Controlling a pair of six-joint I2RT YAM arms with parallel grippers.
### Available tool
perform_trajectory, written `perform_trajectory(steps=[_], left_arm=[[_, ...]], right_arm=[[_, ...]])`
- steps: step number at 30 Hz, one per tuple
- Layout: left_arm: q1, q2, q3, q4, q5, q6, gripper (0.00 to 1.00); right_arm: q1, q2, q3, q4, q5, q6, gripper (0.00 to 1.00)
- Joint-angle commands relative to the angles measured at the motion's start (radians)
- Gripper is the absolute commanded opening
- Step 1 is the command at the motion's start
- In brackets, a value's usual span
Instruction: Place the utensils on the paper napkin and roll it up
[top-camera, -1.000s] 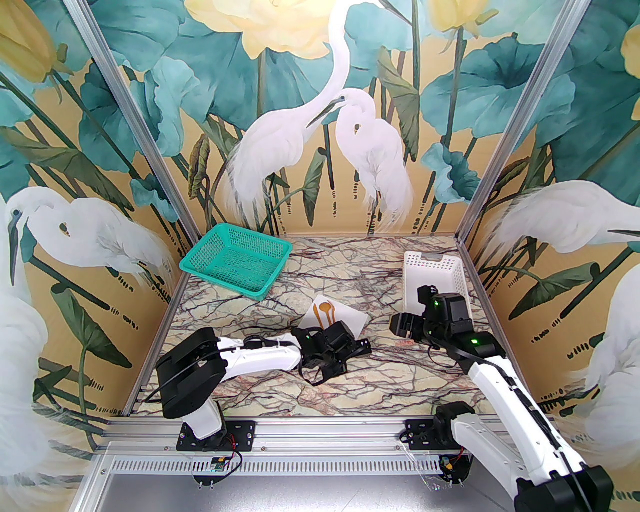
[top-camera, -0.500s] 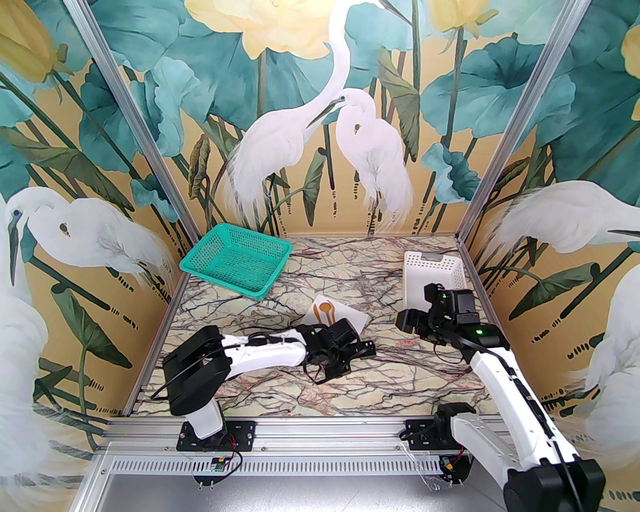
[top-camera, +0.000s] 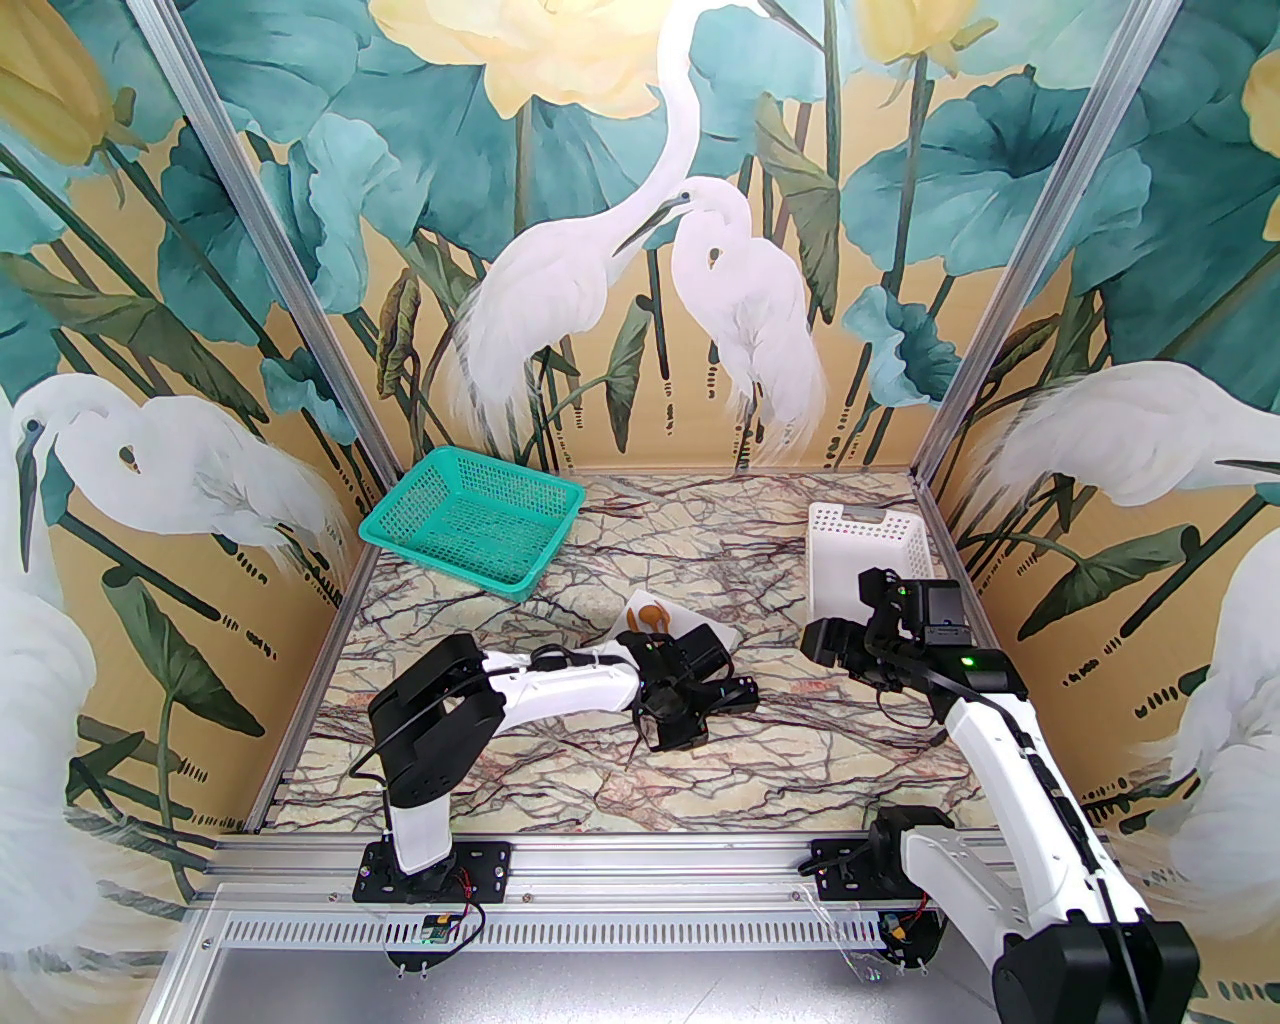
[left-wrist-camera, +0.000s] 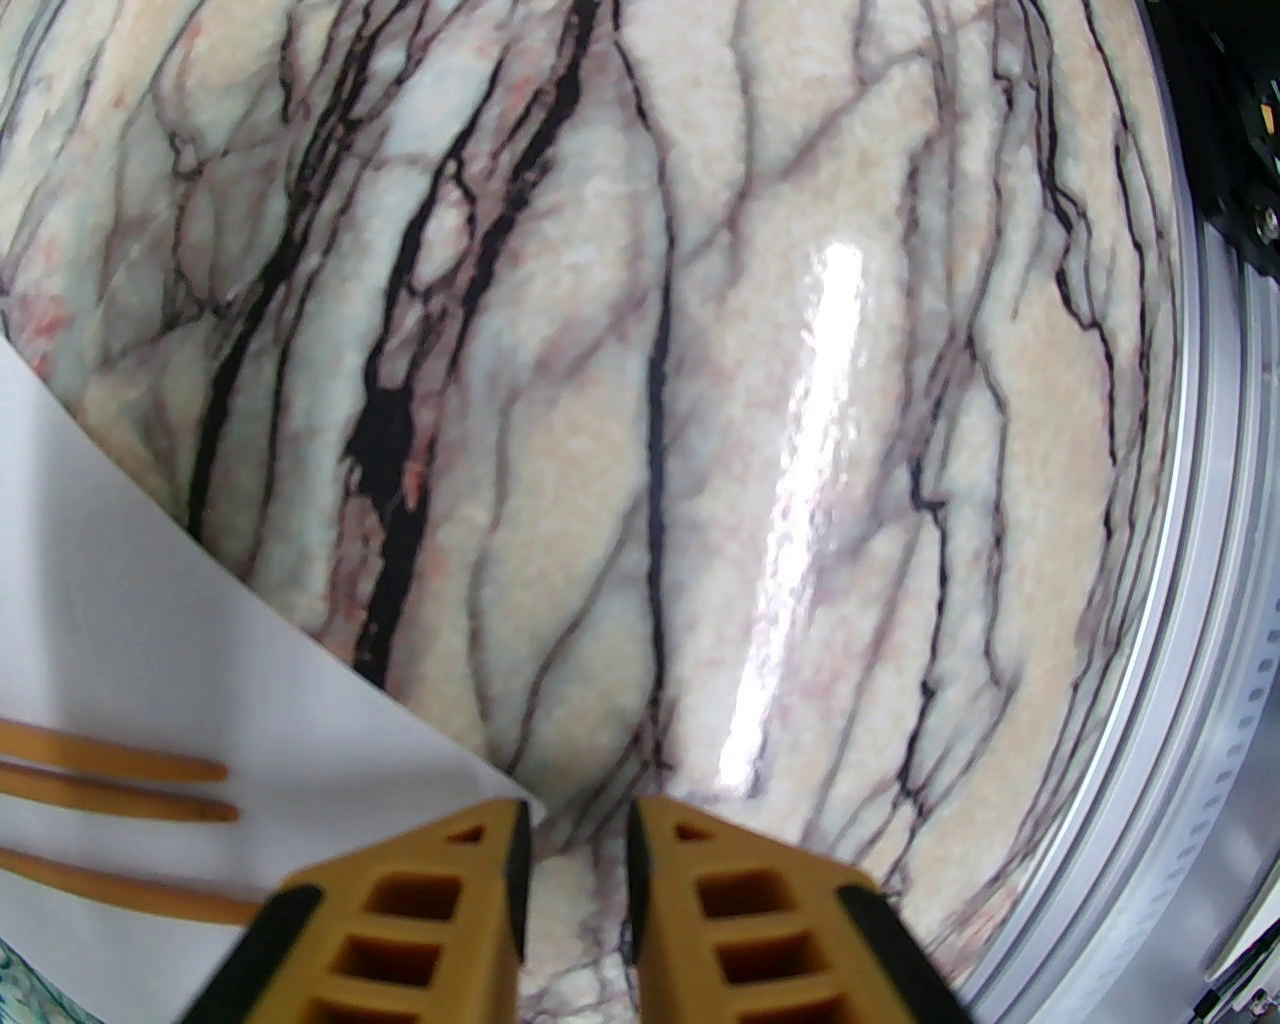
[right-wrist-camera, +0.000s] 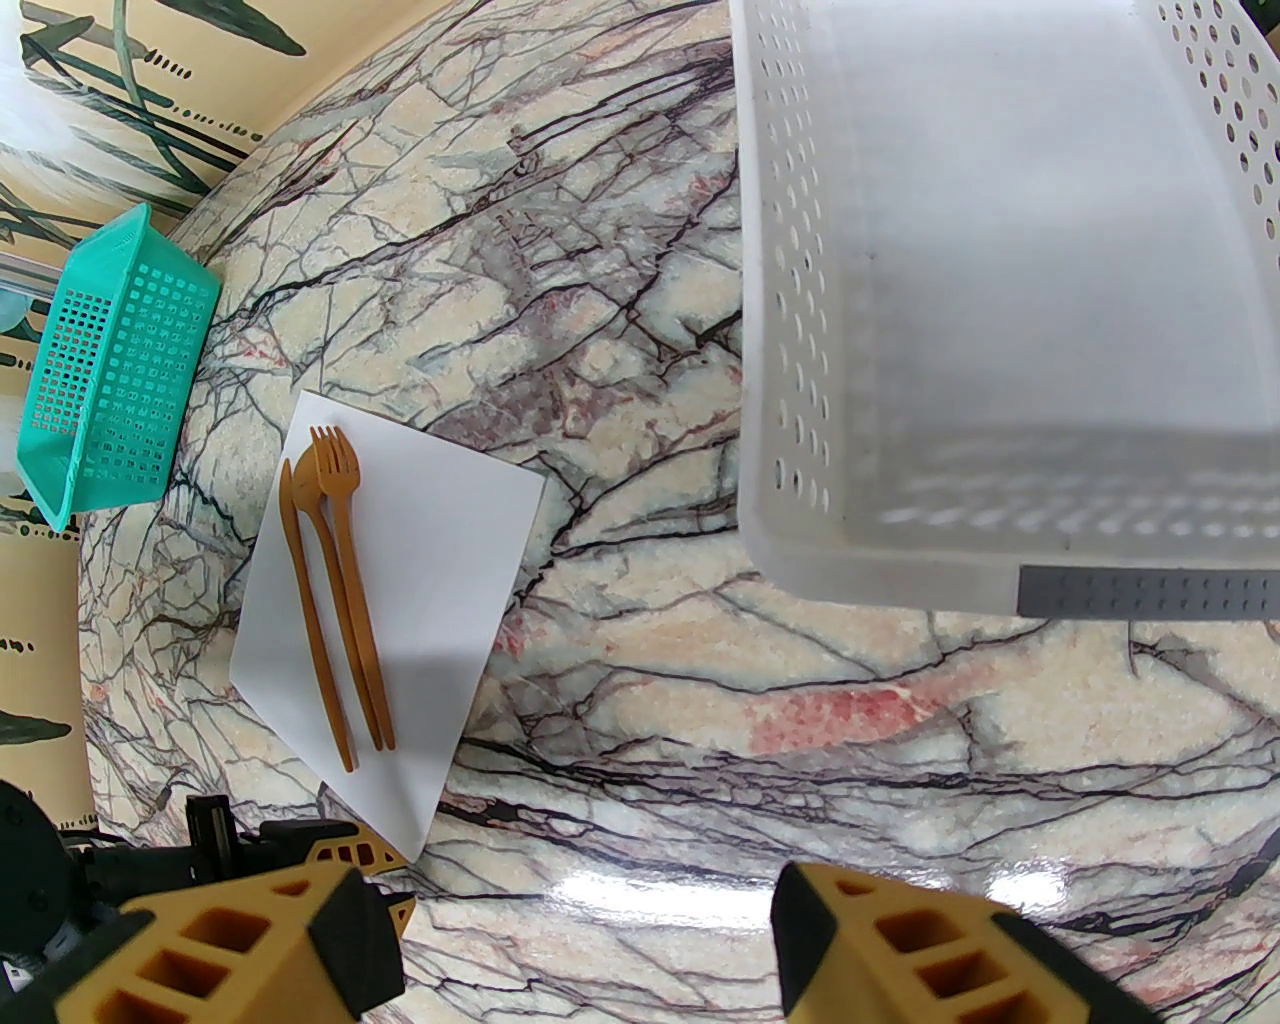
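The white paper napkin (top-camera: 685, 617) lies mid-table with the orange-brown utensils (top-camera: 650, 617) side by side on its left part. From the right wrist, the napkin (right-wrist-camera: 420, 560) carries a fork (right-wrist-camera: 333, 465) and two more pieces. My left gripper (top-camera: 735, 693) is low at the napkin's near corner. In the left wrist view its jaws (left-wrist-camera: 575, 815) stand a narrow gap apart over bare marble. The napkin (left-wrist-camera: 150, 620) corner touches the left fingertip, and the utensil handles (left-wrist-camera: 110, 765) end just left of it. My right gripper (right-wrist-camera: 590, 940) hovers wide open and holds nothing, right of the napkin (top-camera: 820, 640).
A green mesh basket (top-camera: 470, 520) sits at the back left. A white perforated basket (top-camera: 865, 550) stands at the back right, directly beyond my right gripper and large in the right wrist view (right-wrist-camera: 1000, 300). The metal front rail (left-wrist-camera: 1200, 600) edges the marble table.
The left arm has reached further forward and right along the napkin's near corner, and its jaws have parted slightly. The right arm has drawn back a little to the right.
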Motion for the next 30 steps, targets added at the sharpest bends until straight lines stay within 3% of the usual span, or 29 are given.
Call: perform_trajectory(steps=[1,19,30], left_arm=[[0.011,0.025,0.031,-0.053,0.029,0.023,0.25],[0.013,0.086,0.036,-0.049,0.019,0.027,0.20],[0.050,0.120,0.050,-0.079,0.109,0.024,0.13]], right_arm=[[-0.007,-0.003,0.017,-0.013,-0.013,-0.016,0.73],[-0.010,-0.014,0.016,-0.017,0.009,-0.020,0.73],[-0.010,-0.031,0.008,-0.013,0.018,-0.016,0.73]])
